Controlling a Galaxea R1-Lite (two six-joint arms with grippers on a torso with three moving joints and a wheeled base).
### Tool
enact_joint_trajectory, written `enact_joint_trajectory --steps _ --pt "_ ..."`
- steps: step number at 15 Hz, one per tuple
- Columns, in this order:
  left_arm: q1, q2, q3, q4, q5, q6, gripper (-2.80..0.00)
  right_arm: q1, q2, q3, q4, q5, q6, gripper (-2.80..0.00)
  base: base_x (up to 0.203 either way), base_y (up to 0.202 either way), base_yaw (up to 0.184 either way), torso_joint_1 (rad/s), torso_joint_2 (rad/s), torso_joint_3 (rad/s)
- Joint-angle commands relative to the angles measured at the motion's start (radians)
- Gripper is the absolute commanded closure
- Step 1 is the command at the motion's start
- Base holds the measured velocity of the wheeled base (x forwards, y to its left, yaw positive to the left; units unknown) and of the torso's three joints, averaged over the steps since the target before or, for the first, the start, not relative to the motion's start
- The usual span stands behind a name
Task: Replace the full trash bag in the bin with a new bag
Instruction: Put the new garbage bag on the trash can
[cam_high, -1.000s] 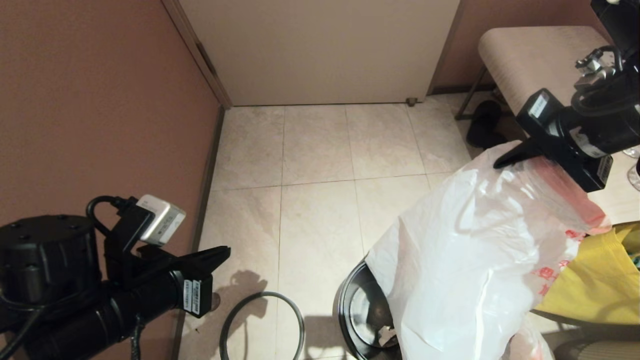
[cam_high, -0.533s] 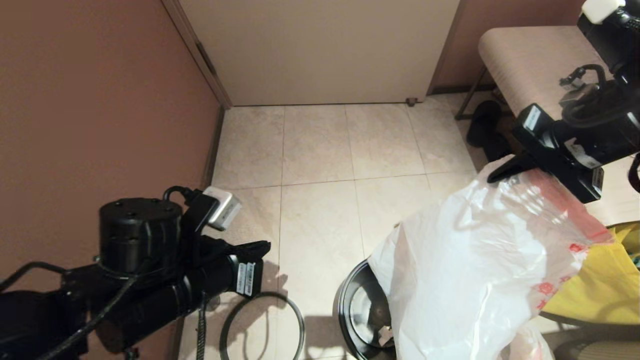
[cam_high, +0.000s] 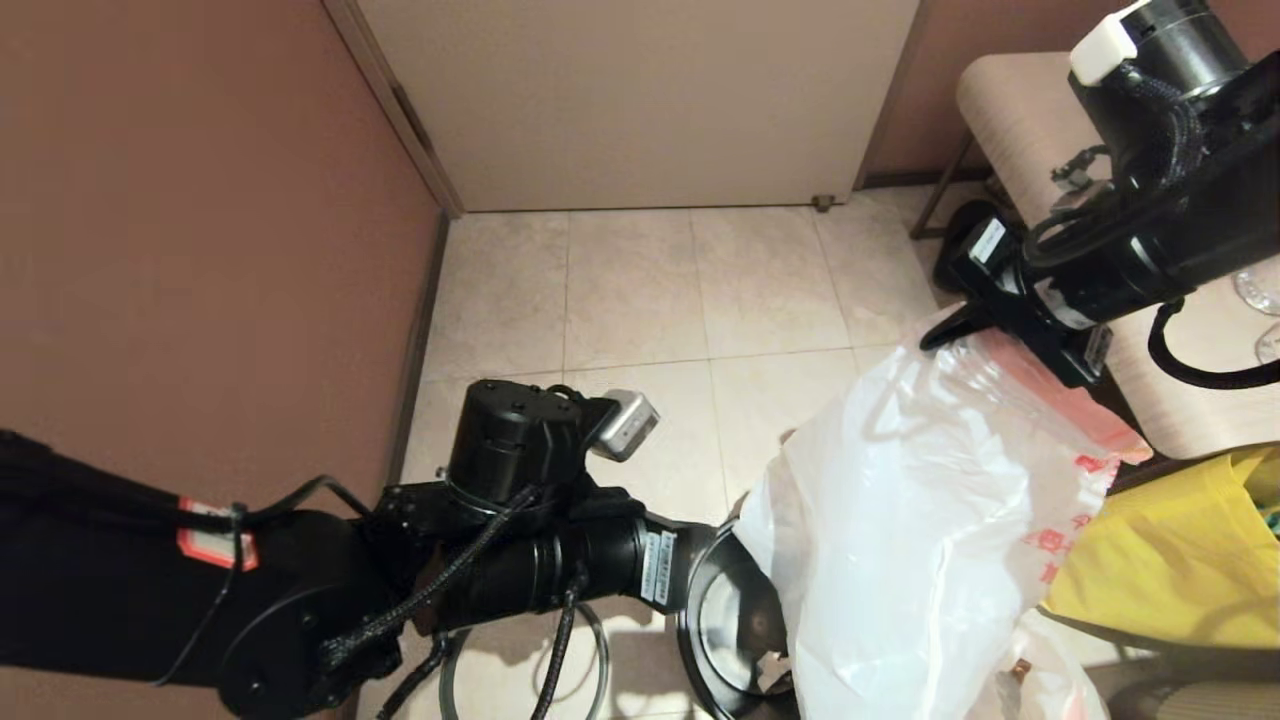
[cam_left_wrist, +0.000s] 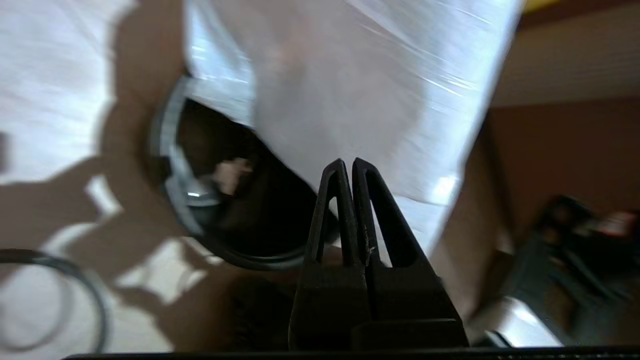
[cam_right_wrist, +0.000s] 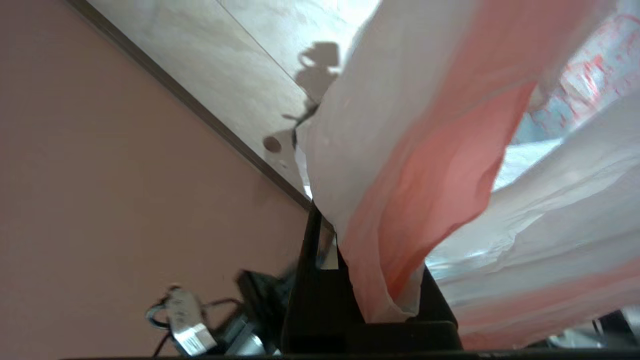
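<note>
The new bag (cam_high: 930, 520), thin white plastic with a pink hem and red print, hangs across the right half of the head view, its lower part draped over the right side of the bin (cam_high: 715, 625), which sits on the tiled floor (cam_high: 640, 300) at the bottom centre. The bag's pink hem reaches the upper right, where the right gripper (cam_high: 945, 335) is closed on it; in the right wrist view the pink plastic (cam_right_wrist: 430, 185) bunches up out of the clamped fingers and partly hides them. The left gripper (cam_left_wrist: 348, 167) is pressed shut with nothing between its fingers; in the left wrist view its tips lie just in front of the white sheet (cam_left_wrist: 360, 90), near the edge of the bin's dark opening (cam_left_wrist: 230, 200), though contact cannot be told. In the head view the left arm reaches from the lower left toward the bin's left rim. The grey hoop rim (cam_high: 600, 640) lies flat on the floor at the bottom, left of the bin, partly behind that arm. A yellow cloth tote (cam_high: 1180, 540) sits at the right edge behind the bag, and a corner of the full trash bag (cam_high: 1040, 690) shows at the bottom right.
</note>
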Motion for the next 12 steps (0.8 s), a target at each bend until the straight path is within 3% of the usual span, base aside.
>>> enact_joint_trajectory --steps 1,4,6,12 --pt "-0.011 0.009 -0.029 0.019 -0.101 -0.047 0.0 -0.02 0.028 0.001 -0.041 0.0 -0.018 0.0 0.0 0.0 0.0 0.0 0.0 0.0" --pt "-0.037 -0.015 -0.032 0.029 -0.279 -0.11 0.0 -0.04 0.059 0.001 -0.116 0.001 -0.031 0.0 0.0 0.0 0.0 0.0 0.0 0.0" --pt "-0.045 0.041 -0.071 0.06 -0.362 -0.115 0.0 -0.045 0.088 0.0 -0.15 0.001 -0.032 0.0 0.0 0.0 0.0 0.0 0.0 0.0" --pt "-0.04 0.328 -0.33 0.121 -0.396 -0.096 0.0 -0.07 0.133 0.0 -0.233 0.016 -0.03 0.0 0.0 0.0 0.0 0.0 0.0 0.0"
